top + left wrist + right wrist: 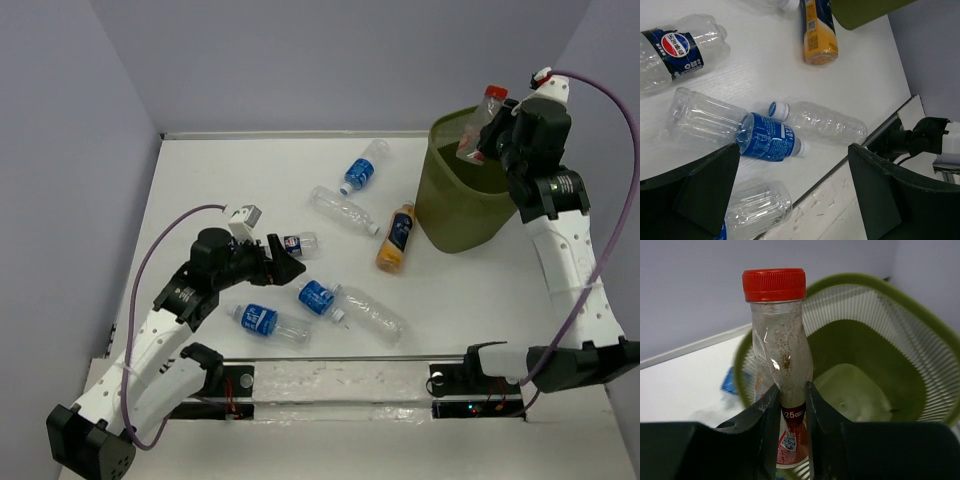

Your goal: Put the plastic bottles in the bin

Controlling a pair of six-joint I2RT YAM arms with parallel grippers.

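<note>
seven bottles (320,297) on table (230,180), one red-capped bottle (782,340) in right gripper (790,397), one bin (450,215)

We find the widest bare stretch of the table (205,180) at the far left, and a second one just near of the bin (462,205), running to the table's near edge. The middle is crowded. In front of the left gripper (287,262), whose fingers are spread wide, a blue-labelled bottle (765,140) and a clear bottle (825,122) lie side by side. A Pepsi bottle (675,50) lies just far of them, leaving only narrow lanes. The orange bottle (396,240) lies close to the bin's left wall and pinches that gap. The bin's mouth stands open; the red-capped bottle (777,330), clamped in the right gripper (791,390), hangs over its left-middle part.
</note>
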